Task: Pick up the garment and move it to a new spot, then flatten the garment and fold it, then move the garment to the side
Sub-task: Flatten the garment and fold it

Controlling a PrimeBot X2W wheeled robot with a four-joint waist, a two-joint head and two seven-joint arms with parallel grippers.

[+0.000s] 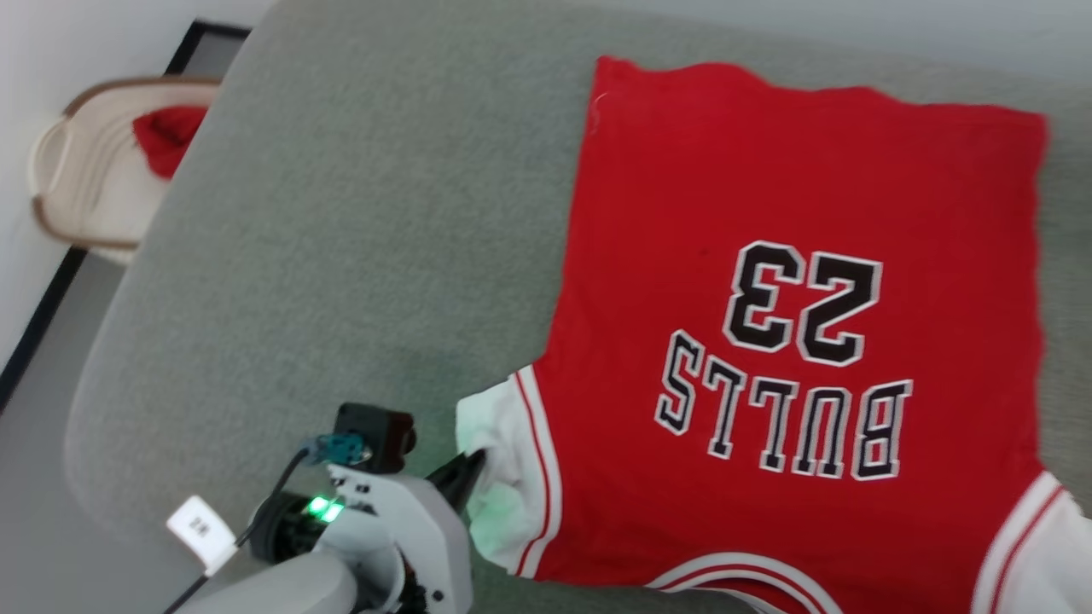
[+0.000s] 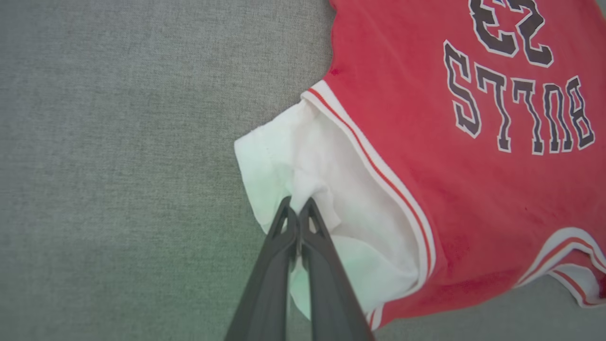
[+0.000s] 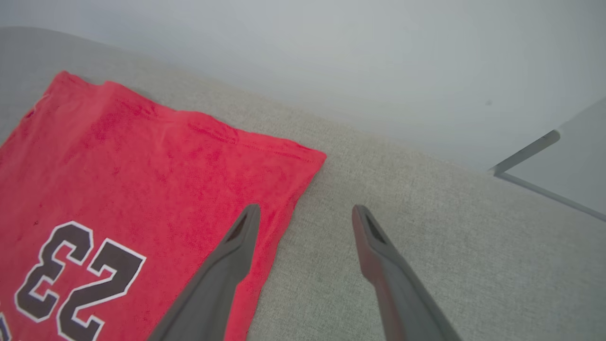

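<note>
The garment (image 1: 793,256), a red jersey with white sleeves and black "BULLS 23" lettering, lies spread flat on the grey cushion (image 1: 358,256), print up and upside down to me. My left gripper (image 1: 473,467) is shut on the white sleeve (image 2: 307,161) at the jersey's near left corner; in the left wrist view its gripper (image 2: 298,203) pinches a fold of that white cloth. My right gripper (image 3: 305,213) hangs open over the jersey's (image 3: 142,180) far right edge, one finger above the red cloth and the other above bare cushion (image 3: 426,213), nothing between them.
A cream basket (image 1: 81,170) holding a small red cloth (image 1: 166,136) stands on the floor past the cushion's left edge. Bare cushion stretches to the left of the jersey. A pale wall (image 3: 355,61) rises behind the cushion's far side.
</note>
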